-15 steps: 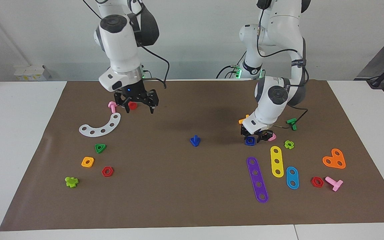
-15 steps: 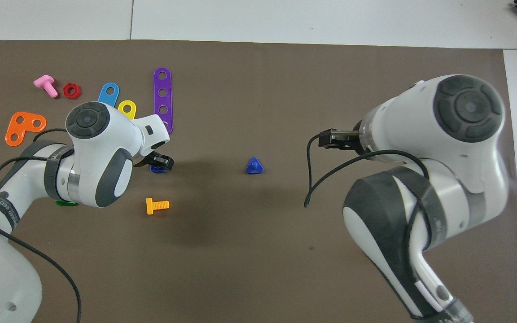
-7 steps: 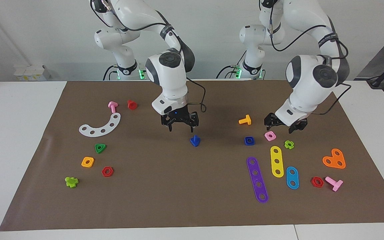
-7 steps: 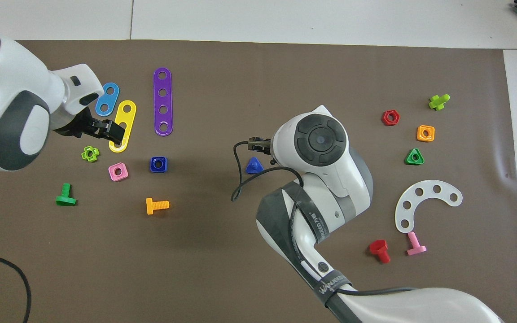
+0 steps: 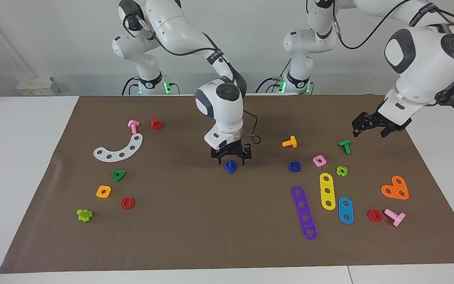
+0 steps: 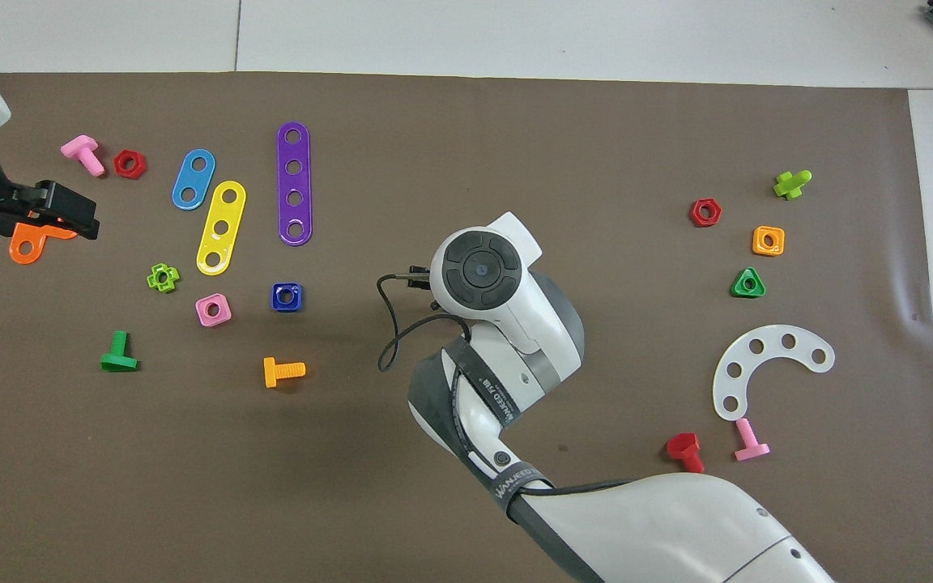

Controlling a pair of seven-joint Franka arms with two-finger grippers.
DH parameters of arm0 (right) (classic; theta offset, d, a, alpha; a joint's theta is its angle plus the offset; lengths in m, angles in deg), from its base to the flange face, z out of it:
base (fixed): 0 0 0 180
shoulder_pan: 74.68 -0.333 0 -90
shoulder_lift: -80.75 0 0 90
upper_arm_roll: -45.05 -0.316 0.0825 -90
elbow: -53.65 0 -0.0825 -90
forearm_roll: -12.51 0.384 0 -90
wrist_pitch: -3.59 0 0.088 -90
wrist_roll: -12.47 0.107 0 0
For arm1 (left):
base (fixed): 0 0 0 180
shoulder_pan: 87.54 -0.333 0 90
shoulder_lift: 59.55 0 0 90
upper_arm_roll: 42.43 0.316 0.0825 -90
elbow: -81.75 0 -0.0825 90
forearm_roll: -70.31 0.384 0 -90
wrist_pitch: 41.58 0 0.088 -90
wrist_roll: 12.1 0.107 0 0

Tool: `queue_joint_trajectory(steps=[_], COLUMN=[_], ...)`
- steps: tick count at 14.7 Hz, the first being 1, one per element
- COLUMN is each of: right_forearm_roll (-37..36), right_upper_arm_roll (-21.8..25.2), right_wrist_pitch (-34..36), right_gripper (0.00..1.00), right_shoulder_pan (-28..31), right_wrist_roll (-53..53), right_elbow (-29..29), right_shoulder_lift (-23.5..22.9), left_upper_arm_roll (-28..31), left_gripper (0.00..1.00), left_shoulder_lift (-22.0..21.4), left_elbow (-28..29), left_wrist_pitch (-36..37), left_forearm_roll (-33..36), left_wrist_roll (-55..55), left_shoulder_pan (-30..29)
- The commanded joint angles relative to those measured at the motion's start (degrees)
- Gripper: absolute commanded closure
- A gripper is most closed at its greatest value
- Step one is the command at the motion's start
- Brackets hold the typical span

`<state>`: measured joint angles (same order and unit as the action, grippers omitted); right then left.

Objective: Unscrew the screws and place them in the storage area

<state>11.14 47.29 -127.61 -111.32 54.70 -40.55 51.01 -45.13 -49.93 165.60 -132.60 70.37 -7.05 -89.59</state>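
Hanging low over the middle of the brown mat (image 5: 211, 221), our right gripper (image 5: 231, 157) points straight down with its fingers spread wide on either side of the small dark-blue plastic bolt (image 5: 231, 167). The bolt stands on its triangular head with its stem up between the fingertips; we cannot tell whether the fingers touch it, and it still sits on the mat. In the overhead view the right arm's wrist covers the bolt entirely.

Our left gripper (image 5: 373, 127) is raised in the air over the mat near the left arm's end of the table, fingers wide apart and holding nothing. In the overhead view it (image 6: 61, 212) covers part of the flat orange heart-shaped plate (image 6: 25, 247).

Beside the bolt, toward the left arm's end, lie the flat dark-blue square nut (image 5: 294, 166), a pink square nut (image 5: 319, 160), an orange bolt (image 5: 290, 142) and a green bolt (image 5: 345, 146), with the purple strip (image 5: 304, 213), yellow strip (image 5: 326, 191) and light-blue strip (image 5: 345, 210) farther from the robots.

Toward the right arm's end is the storage area, well apart from the bolt: the white arched strip (image 5: 119, 148), green triangular nut (image 5: 118, 175), orange square nut (image 5: 103, 191) and red hexagon nut (image 5: 127, 202).

The mat covers most of a white table (image 5: 22, 157), and a pale wall (image 5: 53, 39) rises at the robots' end.
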Motion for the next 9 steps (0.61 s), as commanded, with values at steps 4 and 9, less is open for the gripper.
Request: queue_joint_trajectory(steps=[4,9], right_forearm_roll=[-1.18,-1.18], right_upper_arm_roll=[0.22,0.22], right_wrist_pitch=[0.60,1.74], right_gripper=[0.30,0.36], right_shoulder_pan=[-1.24,-1.25], right_wrist_roll=[0.58,-0.04], right_elbow=[0.42,0.25], right_shoulder_lift=[-1.54,-1.54], left_upper_arm_roll=[-0.46,-0.64], left_gripper=[0.00,0.00], left_shoulder_lift=[-7.14,-10.49], left_elbow=[2.09,7.03], left_wrist_pitch=[2.51,1.63], left_forearm_roll=[0.03,0.03], left_wrist_roll=[-6.54,-6.02], left_shoulder_pan=[0.65,0.74])
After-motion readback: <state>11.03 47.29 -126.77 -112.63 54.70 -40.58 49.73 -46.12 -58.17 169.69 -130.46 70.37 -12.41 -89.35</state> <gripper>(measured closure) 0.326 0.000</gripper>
